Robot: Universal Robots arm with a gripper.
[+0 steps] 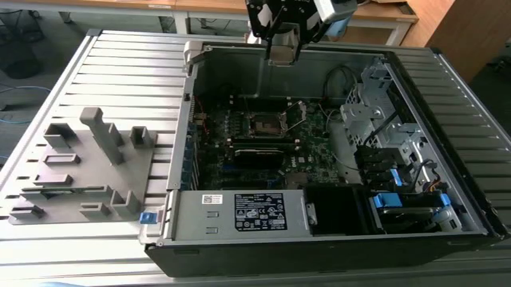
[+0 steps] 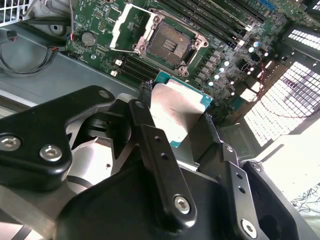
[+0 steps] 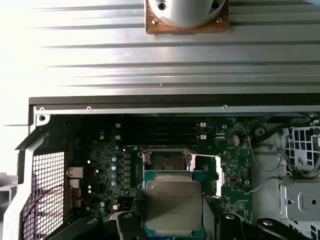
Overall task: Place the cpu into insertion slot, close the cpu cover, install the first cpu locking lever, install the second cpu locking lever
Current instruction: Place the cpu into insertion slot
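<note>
1. Silver-grey metal tops the cpu (image 2: 175, 112), a small square chip on a green board. It sits clamped between the two black fingers (image 2: 150, 145) of the gripper (image 2: 177, 117).
2. The fingers press on two opposite edges of the chip, so the gripper is closed on the cpu, and the metal top faces toward the gripper body.
3. In both wrist views the cpu hangs in the air, and in the first it hides part of the insertion slot (image 2: 167, 46).
4. The insertion slot lies uncovered, its dark centre and metal rim in plain sight in the second wrist view.
5. The cpu cover (image 2: 127, 27), a thin silver frame with a square window, is swung up and stands just beside the slot, hinged at one edge of it.
6. In the exterior view the gripper hovers over the far wall of the open computer case (image 1: 183, 179), well above the board, and the slot lies nearer and lower, about mid-case.
7. A labelled grey power-supply box (image 1: 239, 212) fills the near part of the case, and a grey fixture (image 1: 88, 173) rests on the slatted table (image 1: 128, 66) at the exterior view's left.
</note>
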